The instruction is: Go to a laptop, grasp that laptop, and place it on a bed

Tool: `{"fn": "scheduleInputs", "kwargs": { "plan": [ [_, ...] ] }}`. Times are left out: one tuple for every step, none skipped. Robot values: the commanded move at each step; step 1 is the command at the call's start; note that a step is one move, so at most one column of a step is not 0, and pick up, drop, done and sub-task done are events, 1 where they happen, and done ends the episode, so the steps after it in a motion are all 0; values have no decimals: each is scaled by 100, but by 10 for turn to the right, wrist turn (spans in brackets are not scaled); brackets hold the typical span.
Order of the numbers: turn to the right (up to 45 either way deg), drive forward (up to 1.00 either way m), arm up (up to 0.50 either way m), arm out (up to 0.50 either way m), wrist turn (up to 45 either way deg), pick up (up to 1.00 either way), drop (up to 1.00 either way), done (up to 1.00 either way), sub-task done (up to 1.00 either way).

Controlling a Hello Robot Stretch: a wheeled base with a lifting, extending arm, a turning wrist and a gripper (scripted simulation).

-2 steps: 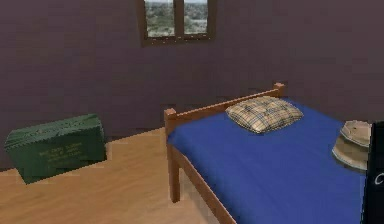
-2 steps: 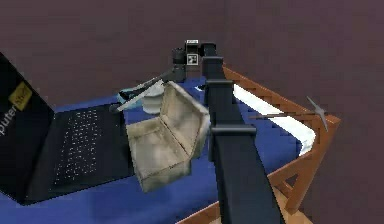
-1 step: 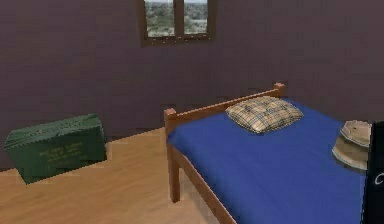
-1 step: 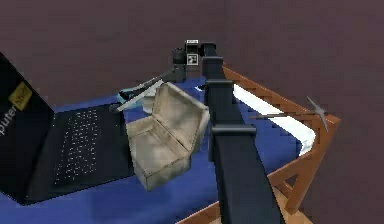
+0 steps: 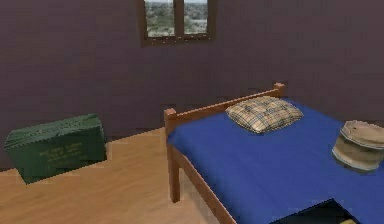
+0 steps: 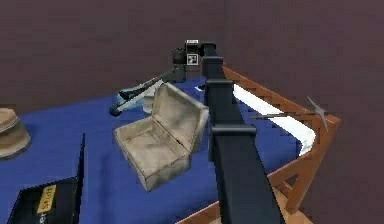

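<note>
A dark flat thing with a thin upright panel, likely the laptop (image 6: 50,198), lies on the bed's blue cover (image 6: 100,125) at the arm side view's lower left; its dark edge (image 5: 318,213) also shows at the forward view's bottom. The arm (image 6: 228,130) reaches out over the bed. My gripper (image 6: 135,97) stands at its far end, left of the two white squares, over the cover beside a greyish blob. I cannot tell whether it holds anything.
An open tan box (image 6: 162,135) sits on the bed just left of the arm. A plaid pillow (image 5: 264,114) and a round tan basket (image 5: 358,146) lie on the cover. The wooden bed frame (image 5: 172,150) borders bare floor, with a green crate (image 5: 56,146) by the wall.
</note>
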Motion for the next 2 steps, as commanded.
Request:
{"fn": "scheduleInputs", "kwargs": {
  "plan": [
    [0,0,2,0,0,0,0,0,0],
    [0,0,0,-8,0,0,0,0,0]
  ]
}}
